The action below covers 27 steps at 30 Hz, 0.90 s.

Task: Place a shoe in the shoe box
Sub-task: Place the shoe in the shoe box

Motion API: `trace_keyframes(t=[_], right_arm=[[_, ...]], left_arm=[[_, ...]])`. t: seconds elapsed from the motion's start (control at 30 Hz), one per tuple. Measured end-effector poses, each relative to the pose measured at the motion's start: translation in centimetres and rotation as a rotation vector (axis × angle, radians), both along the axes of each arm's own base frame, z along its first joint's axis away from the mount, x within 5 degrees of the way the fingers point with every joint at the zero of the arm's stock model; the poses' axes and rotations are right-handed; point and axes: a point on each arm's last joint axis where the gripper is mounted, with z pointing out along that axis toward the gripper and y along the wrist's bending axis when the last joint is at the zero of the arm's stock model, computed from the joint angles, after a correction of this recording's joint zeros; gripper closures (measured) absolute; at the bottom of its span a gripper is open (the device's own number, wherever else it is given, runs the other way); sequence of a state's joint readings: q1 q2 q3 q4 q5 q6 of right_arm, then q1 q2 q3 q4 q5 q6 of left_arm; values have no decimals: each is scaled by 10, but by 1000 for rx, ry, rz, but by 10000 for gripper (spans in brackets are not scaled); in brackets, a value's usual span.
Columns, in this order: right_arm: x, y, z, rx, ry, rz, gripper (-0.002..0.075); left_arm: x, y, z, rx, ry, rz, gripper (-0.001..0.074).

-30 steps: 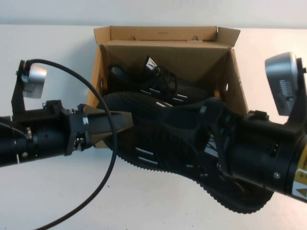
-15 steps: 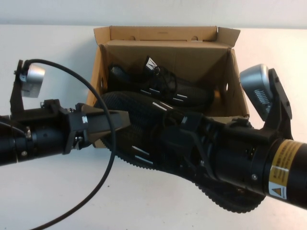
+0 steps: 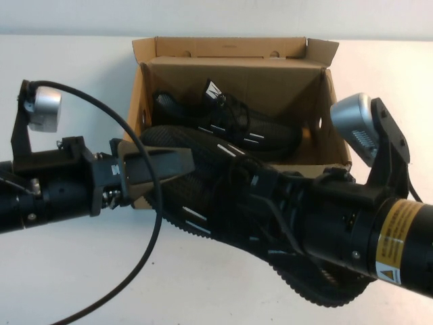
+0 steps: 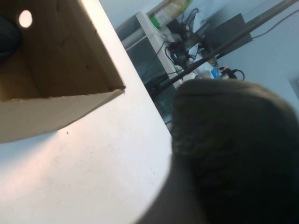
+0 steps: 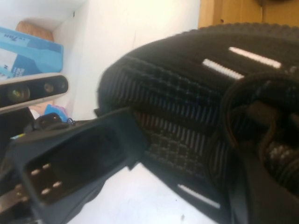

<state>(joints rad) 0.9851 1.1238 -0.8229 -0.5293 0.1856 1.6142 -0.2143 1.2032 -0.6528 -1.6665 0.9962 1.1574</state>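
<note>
The right tool (image 3: 260, 186) is clamped shut on the shoe (image 3: 203, 189) at its laced upper, near the middle of the counter, just in front of the box. The left tool (image 3: 169, 161) sits by the toe of that shoe, just outside the shoe box's (image 3: 233, 49) near-left corner; its fingers look parted in the high view, one above the toe, though how wide they stand is hard to judge.

There are two black shoes, one shoe box and two tools. The second shoe (image 3: 230, 122) lies inside the box, on its floor toward the back wall.

The right arm covers the held shoe's heel and much of its upper, so only the toe half and part of the ribbed sole show. The box's near wall is hidden behind this shoe. In the left wrist view a blurred dark mass fills one side and cannot be made out.

The held shoe's long axis runs diagonally: toe toward the far-left, at the box's near-left corner, heel toward the near-right corner.
</note>
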Motion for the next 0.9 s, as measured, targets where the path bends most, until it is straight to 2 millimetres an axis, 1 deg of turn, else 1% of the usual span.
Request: trace_keyframes(t=[0.07, 0.1, 0.17, 0.33, 0.7, 0.77, 0.8, 0.87, 0.9], right_arm=[[0, 1, 0, -4, -19, 9, 724], [0, 1, 1, -6, -29, 13, 725], [0, -1, 3, -7, -49, 18, 725], [-6, -12, 15, -2, -109, 15, 727], [-23, -63, 35, -144, -195, -92, 727], [-26, -71, 38, -162, -214, -110, 727], [-27, -75, 40, -171, -226, -120, 727], [-28, -81, 43, -186, -253, -137, 727], [-29, -84, 44, -195, -267, -145, 727]], left_arm=[[0, 0, 0, -5, 2, -5, 170], [0, 0, 0, -6, 5, -4, 124], [0, 0, 0, -6, 6, -2, 79], [0, -1, 0, -9, 17, 5, 66], [6, 3, -3, 30, 7, 81, 66], [7, 3, -3, 36, -6, 80, 82], [7, 3, -3, 38, -11, 79, 115], [7, 3, -3, 46, -19, 78, 236], [6, 3, -3, 55, -32, 73, 332]])
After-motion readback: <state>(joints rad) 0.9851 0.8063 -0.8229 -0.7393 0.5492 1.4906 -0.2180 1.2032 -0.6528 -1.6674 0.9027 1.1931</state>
